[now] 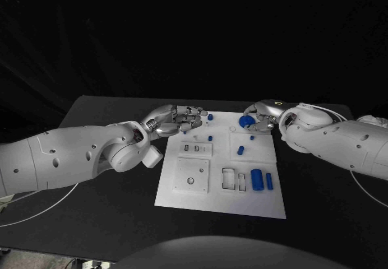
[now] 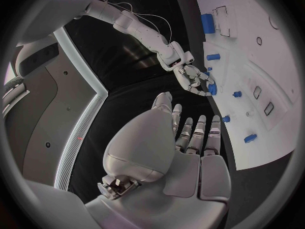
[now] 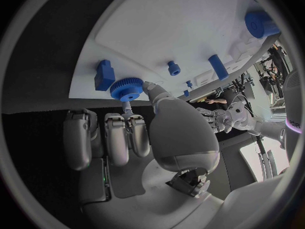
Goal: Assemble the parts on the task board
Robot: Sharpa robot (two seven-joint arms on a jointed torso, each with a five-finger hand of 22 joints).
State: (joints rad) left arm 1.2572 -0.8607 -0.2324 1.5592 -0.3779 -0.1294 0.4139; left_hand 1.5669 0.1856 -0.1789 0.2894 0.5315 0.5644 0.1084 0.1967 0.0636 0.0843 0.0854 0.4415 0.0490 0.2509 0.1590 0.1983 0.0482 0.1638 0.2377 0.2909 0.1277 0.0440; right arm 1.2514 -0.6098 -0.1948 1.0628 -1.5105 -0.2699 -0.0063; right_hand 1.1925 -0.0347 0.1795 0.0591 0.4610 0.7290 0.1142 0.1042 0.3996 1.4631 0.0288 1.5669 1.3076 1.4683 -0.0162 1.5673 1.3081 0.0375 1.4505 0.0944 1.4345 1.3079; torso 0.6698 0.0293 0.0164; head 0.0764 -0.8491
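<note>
Black table [image 1: 97,185] carries the white task board [image 1: 222,193] at centre.

Left arm enters over the table's left side; left hand [image 1: 176,120] hovers at the board's far left corner. Fingers [image 2: 202,133] extended side by side, close together, nothing between them, tips pointing toward the board edge. No part touches them; nearest small blue pieces lie just beyond the fingertips on the board.

Right hand [image 1: 260,112] sits at the board's far right corner. Blue gear [image 3: 129,88], a toothed disc, lies at the board's far edge directly at the fingertips: thumb on one side of its rim, a finger [image 3: 129,108] meeting it from below, so it is pinched. Remaining fingers are curled in, side by side. Blue block [image 3: 104,75] stands just beside the gear.

Blue cylinder [image 1: 257,179] rests beside the near-right recesses, well apart from both hands.
</note>
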